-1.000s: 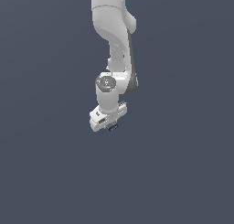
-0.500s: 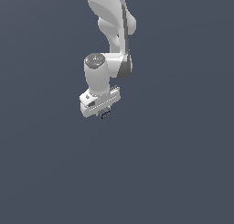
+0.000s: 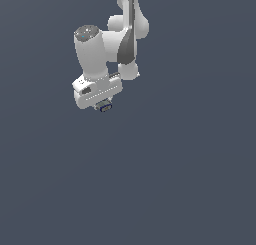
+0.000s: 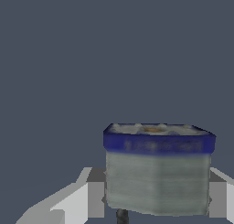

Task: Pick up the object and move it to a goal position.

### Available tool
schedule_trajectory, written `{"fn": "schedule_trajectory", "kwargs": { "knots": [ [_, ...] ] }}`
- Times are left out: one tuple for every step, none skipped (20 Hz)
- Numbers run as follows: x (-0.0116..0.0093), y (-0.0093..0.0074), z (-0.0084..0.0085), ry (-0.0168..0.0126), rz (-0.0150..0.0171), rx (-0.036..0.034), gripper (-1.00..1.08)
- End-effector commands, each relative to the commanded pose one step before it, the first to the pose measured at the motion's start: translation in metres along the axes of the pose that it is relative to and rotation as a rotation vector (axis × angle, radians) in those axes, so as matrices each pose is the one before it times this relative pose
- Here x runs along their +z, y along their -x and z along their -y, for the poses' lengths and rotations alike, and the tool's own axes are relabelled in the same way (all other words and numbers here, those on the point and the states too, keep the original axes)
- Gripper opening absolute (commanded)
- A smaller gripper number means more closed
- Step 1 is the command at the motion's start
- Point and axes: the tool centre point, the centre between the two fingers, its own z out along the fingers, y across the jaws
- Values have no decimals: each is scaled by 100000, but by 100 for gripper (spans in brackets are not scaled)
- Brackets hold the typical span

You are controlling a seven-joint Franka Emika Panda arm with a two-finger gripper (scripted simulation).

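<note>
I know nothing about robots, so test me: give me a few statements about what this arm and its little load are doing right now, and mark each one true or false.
1. The gripper is shut on the object. True: in the wrist view the container sits between the two fingers.
2. The object has a blue band near one end. True.
3. The object is bigger than the gripper. False: in the exterior view it is a small item peeking out under the much larger white hand.
4. A second arm is helping. False: only one arm shows.
5. The object lies on a table. False: it is held by the gripper, with nothing visible under it.
</note>
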Motion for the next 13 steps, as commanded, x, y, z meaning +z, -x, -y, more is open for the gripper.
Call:
{"fn": "schedule_trajectory", "kwargs": {
  "knots": [
    [-1552,1105,-168,-72,-32,-67,-100],
    [-528,366,-78,0,0,0,-100],
    [-488,337,-74,0,0,0,-100],
    [-447,307,-70,0,0,0,-100],
    [-404,277,-67,0,0,0,-100],
    [-361,246,-64,0,0,0,-100],
    [-318,215,-62,0,0,0,-100],
    [-273,183,-59,0,0,0,-100],
    [-227,150,-55,0,0,0,-100],
    [-178,117,-50,0,0,0,-100],
    [-123,74,-35,37,57,13,-100],
    [-74,47,-26,0,0,0,-100],
    [-24,15,-9,0,0,0,-100]
  ]
}}
